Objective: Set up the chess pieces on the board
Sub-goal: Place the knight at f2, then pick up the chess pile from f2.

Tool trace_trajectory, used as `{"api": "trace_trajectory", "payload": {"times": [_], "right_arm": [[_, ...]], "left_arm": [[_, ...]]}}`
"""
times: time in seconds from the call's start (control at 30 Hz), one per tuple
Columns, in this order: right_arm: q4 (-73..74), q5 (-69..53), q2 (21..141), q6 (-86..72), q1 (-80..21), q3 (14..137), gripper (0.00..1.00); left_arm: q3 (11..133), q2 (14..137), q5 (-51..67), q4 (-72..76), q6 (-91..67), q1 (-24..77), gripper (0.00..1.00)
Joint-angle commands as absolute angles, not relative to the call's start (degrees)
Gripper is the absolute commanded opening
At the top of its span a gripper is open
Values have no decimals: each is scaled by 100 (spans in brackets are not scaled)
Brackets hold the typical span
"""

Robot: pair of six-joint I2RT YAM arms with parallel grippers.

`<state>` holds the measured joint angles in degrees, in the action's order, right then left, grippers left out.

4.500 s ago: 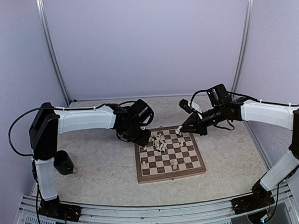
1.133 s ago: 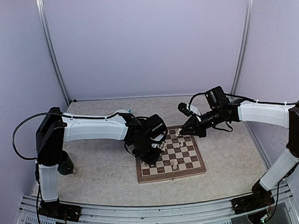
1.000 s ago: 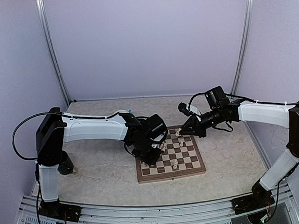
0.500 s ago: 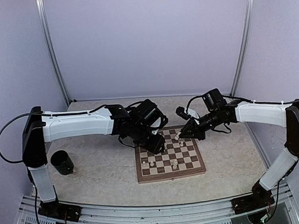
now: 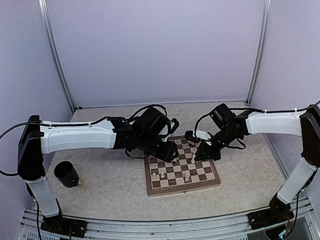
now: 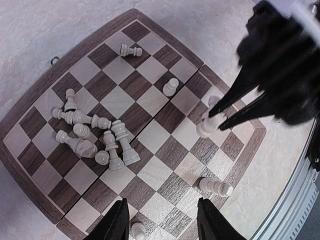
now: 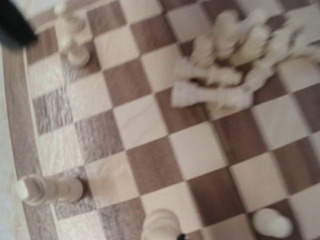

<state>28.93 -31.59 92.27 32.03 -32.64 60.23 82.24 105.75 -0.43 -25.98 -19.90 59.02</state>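
The table (image 5: 109, 180) has a pale, marbled beige top. The board (image 5: 184, 190) lies flat on it, right of the middle and a little askew to the near edge. A black cup (image 5: 66, 174) stands upright near the left side, well apart from the board. A metal rail (image 5: 170, 229) runs along the near edge.

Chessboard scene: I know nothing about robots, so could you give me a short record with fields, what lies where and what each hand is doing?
Board: wooden chessboard on the table, between the arms
Heap: pale pieces tumbled together toward one side
Strays: single pieces elsewhere, some upright, some lying
Right hand: shut on a cream piece near the board's edge
Left hand: open, empty, above the board
Off the board: black cup on the table's left
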Motion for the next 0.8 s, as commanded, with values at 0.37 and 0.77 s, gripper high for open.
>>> {"api": "trace_trajectory", "payload": {"times": [0.37, 0.77], "right_arm": [[3133, -2793, 9839, 3304, -3609, 5989, 22], [3714, -3341, 9010, 4247, -2746, 5741, 55]], "left_arm": [[8138, 10449, -35, -2149, -1991, 5831, 47], [8548, 10981, 707, -1789, -1193, 5938, 44]]}}
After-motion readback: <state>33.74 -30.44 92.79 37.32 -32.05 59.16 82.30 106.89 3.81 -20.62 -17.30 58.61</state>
